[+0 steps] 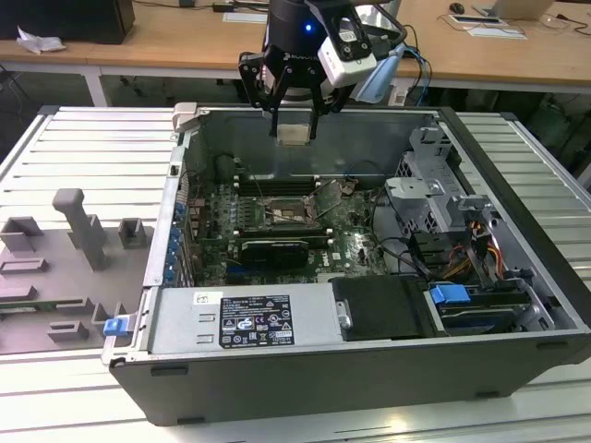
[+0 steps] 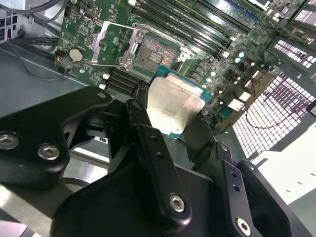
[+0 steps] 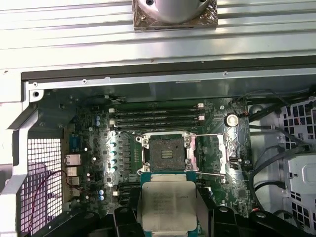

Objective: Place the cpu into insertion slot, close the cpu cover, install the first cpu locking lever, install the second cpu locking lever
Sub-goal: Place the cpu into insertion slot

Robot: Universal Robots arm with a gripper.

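A slatted metal tabletop [image 1: 83, 138] carries an open computer case [image 1: 369, 388], which lies on its side so that the inside faces up and the arm can come in from above. A grey block of fixtures [image 1: 78, 226] rests on the tabletop by the case's wall at the exterior view's left. The green motherboard [image 1: 212, 231] lies flat on the case floor.

The gripper [image 1: 294, 129] hangs over the case near its far wall, above the board and touching nothing in it. Its jaws are closed on the cpu [image 1: 294, 135]. In the second wrist view the black fingers [image 2: 140, 116] press on opposite sides of the cpu [image 2: 173, 106]. That hold keeps the chip level, and I judge it leaves the underside free to meet the socket.

In the first wrist view the cpu [image 3: 169, 205] shows its pale metal face to the camera. It is held well apart from the insertion slot [image 3: 165, 152], which sits near the middle of the board beside the long memory slots [image 3: 157, 116]. The slot's dark centre is bare, so nothing is seated in it yet.

The cpu cover [image 2: 100, 43] stands swung up off the slot on one side, and the thin wire levers [image 2: 158, 32] are unlatched. This leaves the opening clear for the chip. The cover and both levers are not yet closed.
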